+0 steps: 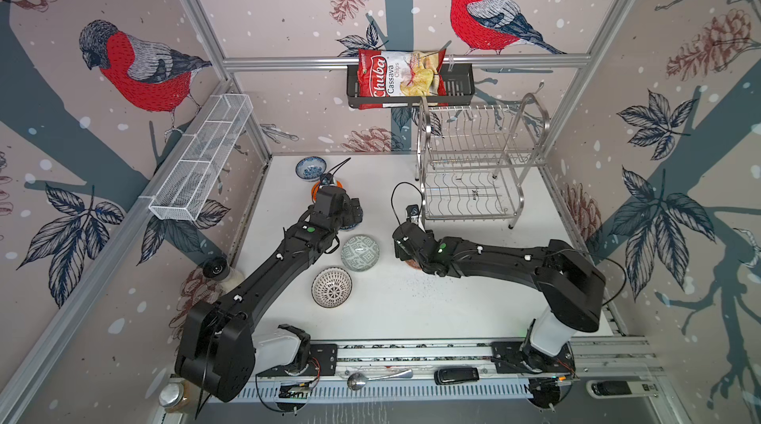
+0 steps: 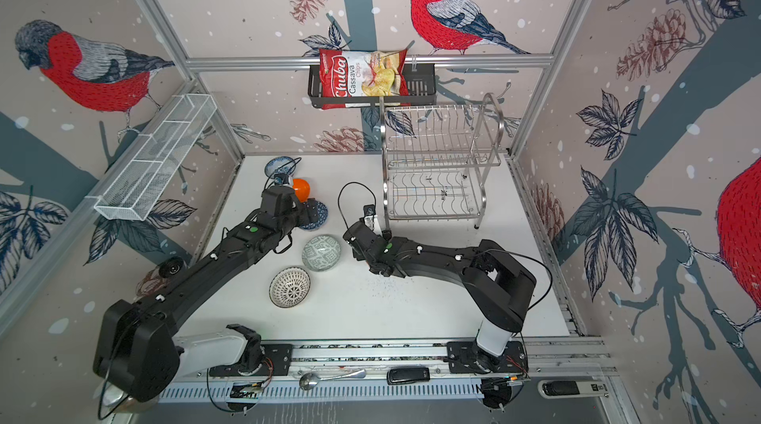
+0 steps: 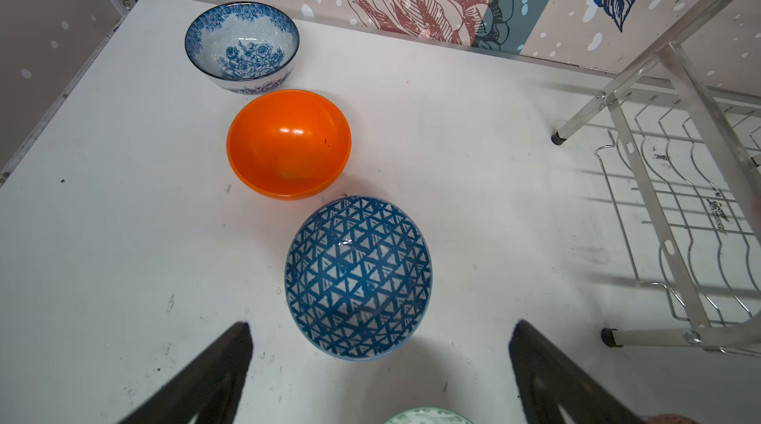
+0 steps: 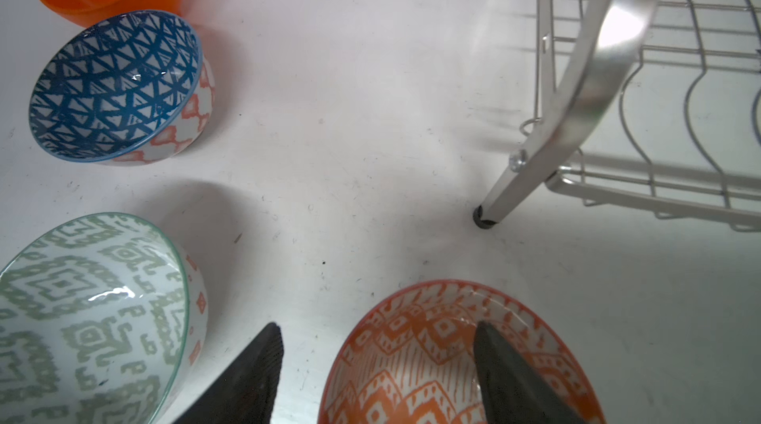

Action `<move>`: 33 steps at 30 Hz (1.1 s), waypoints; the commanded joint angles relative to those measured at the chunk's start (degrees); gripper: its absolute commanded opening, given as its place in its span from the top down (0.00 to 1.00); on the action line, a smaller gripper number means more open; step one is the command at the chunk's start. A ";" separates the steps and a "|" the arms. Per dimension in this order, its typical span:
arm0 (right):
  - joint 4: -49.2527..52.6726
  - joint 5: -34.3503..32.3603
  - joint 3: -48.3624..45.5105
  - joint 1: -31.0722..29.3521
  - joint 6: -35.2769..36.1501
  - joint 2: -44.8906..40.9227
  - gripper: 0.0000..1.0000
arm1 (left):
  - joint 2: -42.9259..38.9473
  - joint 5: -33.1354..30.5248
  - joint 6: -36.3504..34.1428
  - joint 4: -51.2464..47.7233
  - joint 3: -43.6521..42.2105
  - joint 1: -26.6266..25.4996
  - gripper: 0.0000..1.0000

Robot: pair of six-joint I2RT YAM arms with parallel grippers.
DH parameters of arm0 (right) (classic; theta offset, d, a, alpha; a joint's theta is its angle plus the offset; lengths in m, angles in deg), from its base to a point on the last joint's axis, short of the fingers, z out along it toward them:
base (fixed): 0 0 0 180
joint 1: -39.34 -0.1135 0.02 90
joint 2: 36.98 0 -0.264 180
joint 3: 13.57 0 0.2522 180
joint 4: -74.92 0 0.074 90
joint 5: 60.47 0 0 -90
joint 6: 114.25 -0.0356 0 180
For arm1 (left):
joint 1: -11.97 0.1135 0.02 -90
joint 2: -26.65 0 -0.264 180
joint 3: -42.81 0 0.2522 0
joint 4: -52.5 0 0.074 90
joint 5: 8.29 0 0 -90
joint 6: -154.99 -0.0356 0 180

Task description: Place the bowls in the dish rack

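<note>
The two-tier steel wire dish rack (image 1: 469,195) is seen empty on both shelves; every bowl rests on the white tabletop (image 1: 412,302). The right gripper (image 4: 376,326) is set astride the wall of an orange-and-white patterned bowl (image 4: 412,364) near the rack's front leg. One finger is inside and one outside, with the jaws apart and not yet clamped, so that a rim pinch can be made. The left gripper (image 3: 382,324) is held fully released above the blue triangle-patterned bowl (image 3: 358,278) — probably the next pickup. The plain orange bowl (image 3: 288,144) and blue-floral white bowl (image 3: 242,47) are lined up beyond it; the grey-green geometric bowl (image 1: 360,253) and the white bowl with black dotted rays (image 1: 331,287) lie between the arms.
</note>
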 commanded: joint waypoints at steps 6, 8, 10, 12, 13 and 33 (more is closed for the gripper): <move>5.49 0.39 3.22 -1.49 -1.36 3.36 0.31 | 0.30 2.26 0.57 0.20 0.68 0.17 0.02; 7.02 0.02 3.94 -1.63 -1.47 3.96 0.32 | 0.29 2.24 0.57 0.16 0.74 0.26 0.02; 8.11 -0.28 4.18 -1.68 -1.54 4.46 0.35 | 0.11 2.46 0.73 0.19 0.67 0.35 0.02; 8.87 -0.38 4.27 -1.61 -1.47 4.70 0.35 | 0.02 2.51 0.82 0.13 0.67 0.38 0.02; 9.12 -0.31 4.27 -1.68 -1.40 4.85 0.36 | 0.09 2.48 0.90 0.12 0.70 0.49 0.03; 8.34 2.62 5.57 -1.83 -0.83 8.20 0.74 | 0.29 5.51 1.69 -0.17 1.04 2.99 0.02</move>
